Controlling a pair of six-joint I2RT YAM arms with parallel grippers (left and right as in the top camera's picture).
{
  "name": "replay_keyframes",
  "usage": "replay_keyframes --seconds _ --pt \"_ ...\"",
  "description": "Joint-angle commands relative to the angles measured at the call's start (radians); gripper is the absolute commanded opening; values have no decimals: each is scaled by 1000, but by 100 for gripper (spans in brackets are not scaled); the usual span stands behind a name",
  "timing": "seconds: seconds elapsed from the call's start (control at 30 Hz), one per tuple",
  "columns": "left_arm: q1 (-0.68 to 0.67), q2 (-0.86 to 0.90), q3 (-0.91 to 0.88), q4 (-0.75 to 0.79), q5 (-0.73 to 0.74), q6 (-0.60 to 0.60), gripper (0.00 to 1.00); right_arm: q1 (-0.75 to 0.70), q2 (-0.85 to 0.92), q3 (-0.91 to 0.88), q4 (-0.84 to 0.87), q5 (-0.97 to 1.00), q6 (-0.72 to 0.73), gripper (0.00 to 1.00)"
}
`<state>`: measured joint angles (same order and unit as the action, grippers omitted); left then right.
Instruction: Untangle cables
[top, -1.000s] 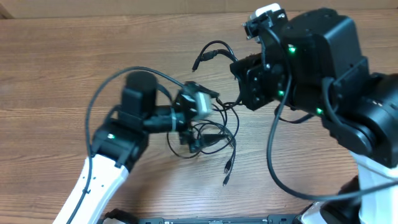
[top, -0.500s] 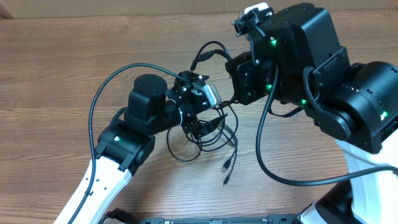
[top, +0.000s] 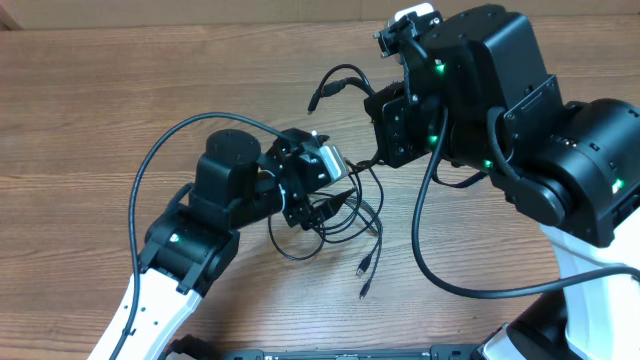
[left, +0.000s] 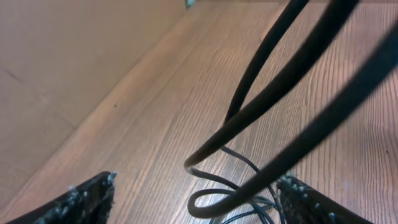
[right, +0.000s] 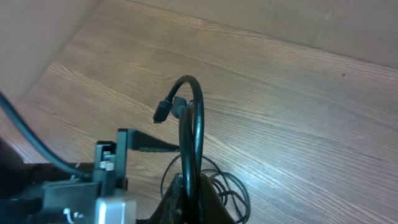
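The cables (top: 335, 215) are thin black cords tangled in loose coils on the wooden table (top: 120, 110), between the two arms. Two plug ends (top: 365, 268) trail toward the front. One cable loop with a plug (top: 318, 98) rises at the back. My right gripper (right: 200, 196) is shut on that cable (right: 193, 118), which arches up to its plug (right: 163, 112). My left gripper (top: 312, 200) sits over the left side of the tangle. In the left wrist view it (left: 196, 199) is open, with raised cable strands (left: 273, 112) crossing between the fingers and touching neither.
A thick black wire (top: 175, 140) arcs over my left arm, and another (top: 430, 250) hangs from my right arm over the table. The left arm's wrist camera block (right: 106, 186) shows in the right wrist view, close to the held cable.
My right arm shifted slightly left and then held still with the cable. My left gripper turned and shifted slightly left and toward the back.
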<state>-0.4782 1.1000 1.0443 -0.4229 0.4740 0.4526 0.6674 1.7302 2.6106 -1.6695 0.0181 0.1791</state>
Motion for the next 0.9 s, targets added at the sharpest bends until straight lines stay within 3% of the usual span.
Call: replay_keyframes --seconds 0.0,0.03,0.07,0.23,0.47,0.6,0.77,0.87 --pt "0 -10 19 2 14 4 46 -2 -13 9 6 15 -4 4" --pt "0 -9 19 9 34 4 18 -2 -13 9 6 14 -4 4" --pt "0 -8 19 13 49 4 4 -2 -13 9 6 14 -4 4" --pt "0 -8 19 76 132 3 4 -2 -13 9 5 14 -4 4" --pt "0 -8 19 101 124 3 4 -2 -13 9 -24 16 -4 4" --pt "1 -13 19 59 -44 3 4 -2 -13 9 -24 84 -4 4" --pt "1 -40 19 36 -450 -108 4 -2 -13 9 -24 181 -3 4" --pt "1 -68 19 41 -562 -120 4 -2 -13 9 -24 184 -3 4"
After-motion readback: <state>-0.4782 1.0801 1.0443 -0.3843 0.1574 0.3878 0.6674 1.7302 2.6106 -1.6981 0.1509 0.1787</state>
